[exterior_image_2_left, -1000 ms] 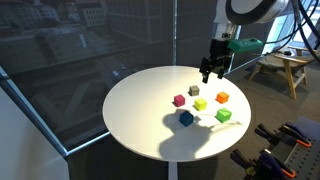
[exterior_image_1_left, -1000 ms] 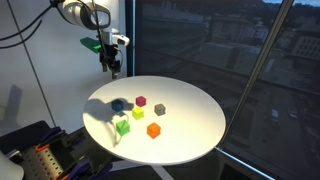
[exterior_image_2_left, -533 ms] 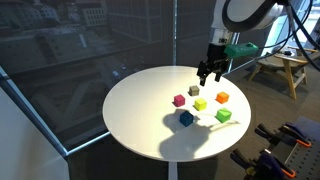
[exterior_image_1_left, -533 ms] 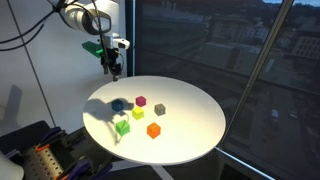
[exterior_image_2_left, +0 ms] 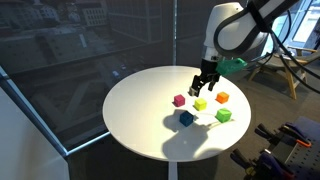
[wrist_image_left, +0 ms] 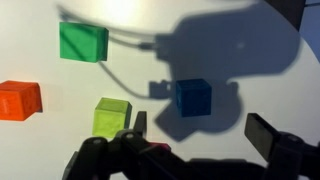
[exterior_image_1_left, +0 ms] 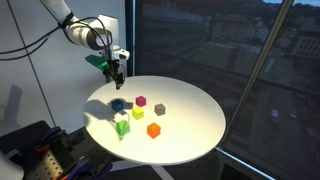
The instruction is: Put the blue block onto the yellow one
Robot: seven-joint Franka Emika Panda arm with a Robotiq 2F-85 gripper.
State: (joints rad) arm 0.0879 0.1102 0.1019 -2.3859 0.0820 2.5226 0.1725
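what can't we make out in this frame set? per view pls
- Grey cube: in an exterior view the gripper covers it, and it is mostly hidden behind the gripper in the wrist view.
- Orange cube: cut off by the left edge of the wrist view.
- Blue block: dark and blurred in the wrist view.
- Jaw gap: too small to judge in the first exterior view.

No text, label, brand, number or sign can be read on anything in these views.

1 arm angled down, tool pointing downward, jaws spread apart
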